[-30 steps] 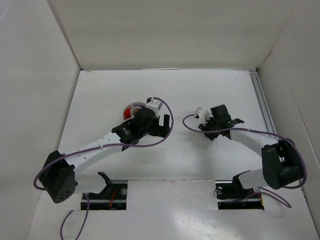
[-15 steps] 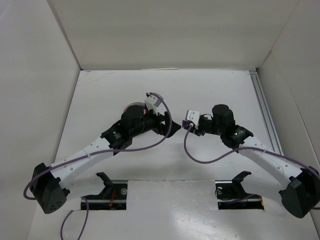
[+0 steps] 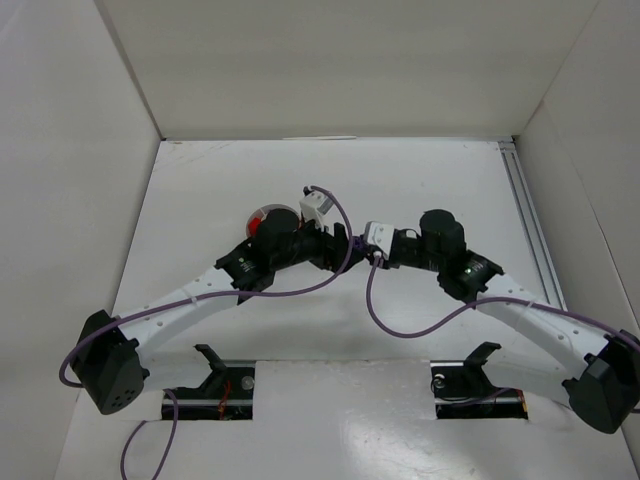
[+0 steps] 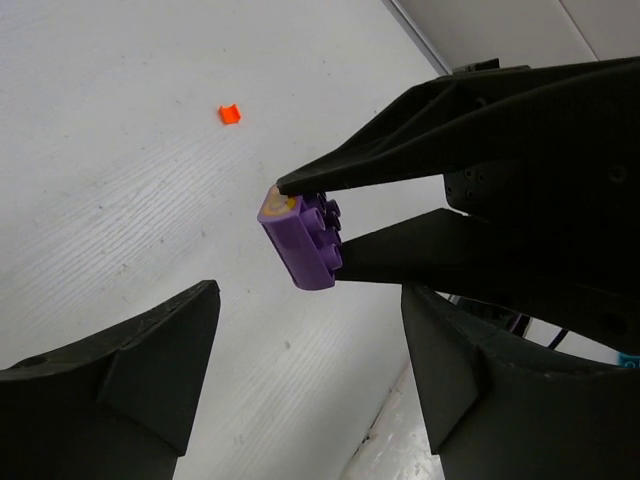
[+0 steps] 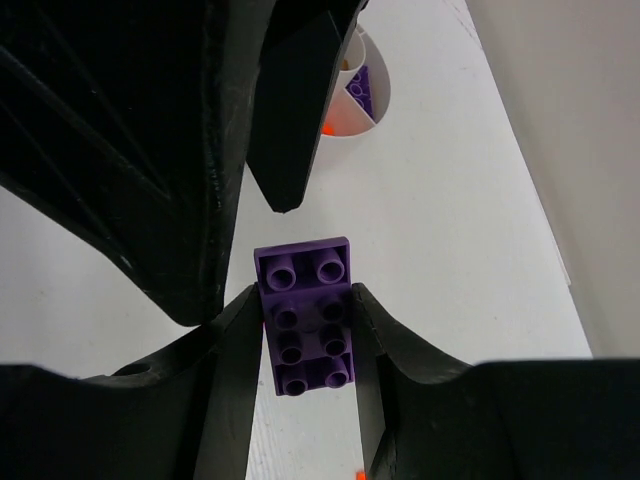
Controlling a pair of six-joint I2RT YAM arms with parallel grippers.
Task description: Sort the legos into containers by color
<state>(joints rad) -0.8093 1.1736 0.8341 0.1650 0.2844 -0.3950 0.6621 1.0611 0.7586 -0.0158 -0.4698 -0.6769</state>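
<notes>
Locate the right gripper (image 5: 307,322) at mid-table, just right of the left gripper (image 4: 308,292), with the tips of both facing each other and nearly meeting.

Read the right gripper as partly closed and clamped on a purple brick (image 4: 300,245). Note one finger pressed against each long side, the studded face turned toward the right wrist camera, and one end projecting beyond the fingertips. Note the brick held clear of the table (image 4: 120,200), tilted, with a pale patch at one upper corner in the left wrist view.

Read the left gripper as open and holding nothing. Find its two fingers (image 4: 140,370) spread to either side of the projecting end of the brick, with a visible gap on both sides and no contact. In the right wrist view, find the same two fingers as large dark shapes above and left of the brick, one tip just short of the brick's free end.

Locate the white dish (image 5: 352,135) on the table just behind the left arm (image 3: 200,290), partly hidden by it in the top view, with red showing inside. In the right wrist view, see part of the rim and two wedge compartments, a second purple brick (image 5: 361,88) in one and an orange piece (image 5: 327,128) apparently in the neighbouring one.

Note a loose orange brick (image 4: 230,114) lying on the table, well apart from both grippers. Note a further orange speck (image 5: 358,473) at the bottom edge of the right wrist view, too small to identify.
</notes>
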